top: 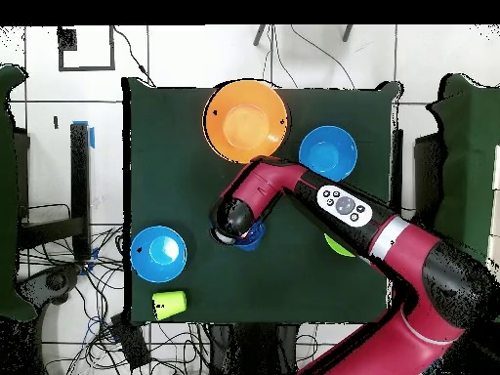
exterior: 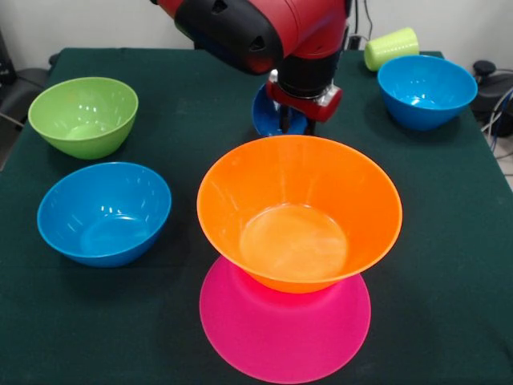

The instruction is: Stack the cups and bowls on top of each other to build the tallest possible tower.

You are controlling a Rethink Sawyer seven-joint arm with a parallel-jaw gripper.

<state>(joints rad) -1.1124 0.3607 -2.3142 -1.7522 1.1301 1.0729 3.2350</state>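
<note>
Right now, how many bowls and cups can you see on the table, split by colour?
orange bowl: 1
pink bowl: 1
green bowl: 1
medium blue bowls: 2
small dark-blue bowl: 1
yellow-green cup: 1
Total: 7 (6 bowls, 1 cup)

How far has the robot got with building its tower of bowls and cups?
Done: the big orange plastic bowl sits upright on the upturned big pink plastic bowl. In hand: the gripper is down at the small dark-blue plastic bowl; whether it grips it cannot be told. Left: the green bowl, two medium blue bowls and the yellow-green cup stand apart, unstacked.
</note>
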